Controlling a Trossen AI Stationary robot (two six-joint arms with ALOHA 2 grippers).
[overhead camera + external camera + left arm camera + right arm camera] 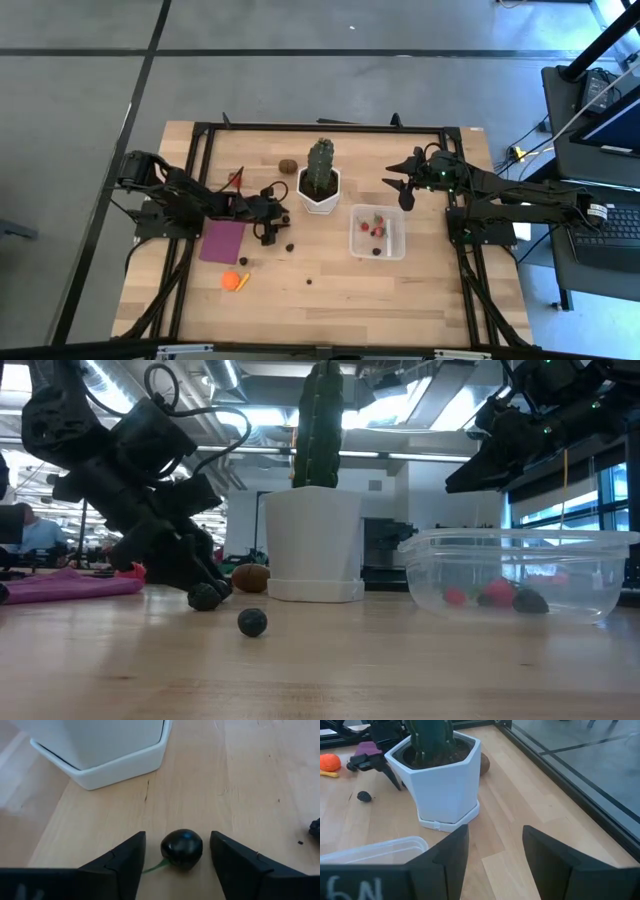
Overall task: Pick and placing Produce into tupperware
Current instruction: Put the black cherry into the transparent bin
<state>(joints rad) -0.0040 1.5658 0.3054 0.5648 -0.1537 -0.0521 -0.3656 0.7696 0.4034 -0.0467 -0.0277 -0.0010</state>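
On the table just beside the white pot (pixel 100 755), a dark berry (pixel 182 848) sits between the left hand's (pixel 177 857) parted fingers — flanked, not yet pinched. The tupperware (pixel 377 231), with red pieces inside, lies past the cactus (pixel 321 163). The right hand (pixel 495 851) hovers above it — fingers apart, holding nothing.

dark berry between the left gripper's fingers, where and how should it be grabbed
Pinch the dark berry across its round middle, coming in at a slant, as the left gripper is angled now. It is a small ball lying on the bare table, with a finger already on either side and space still showing, so closing straight in should catch it. Its thin green stem trails toward one finger; avoid gripping that.
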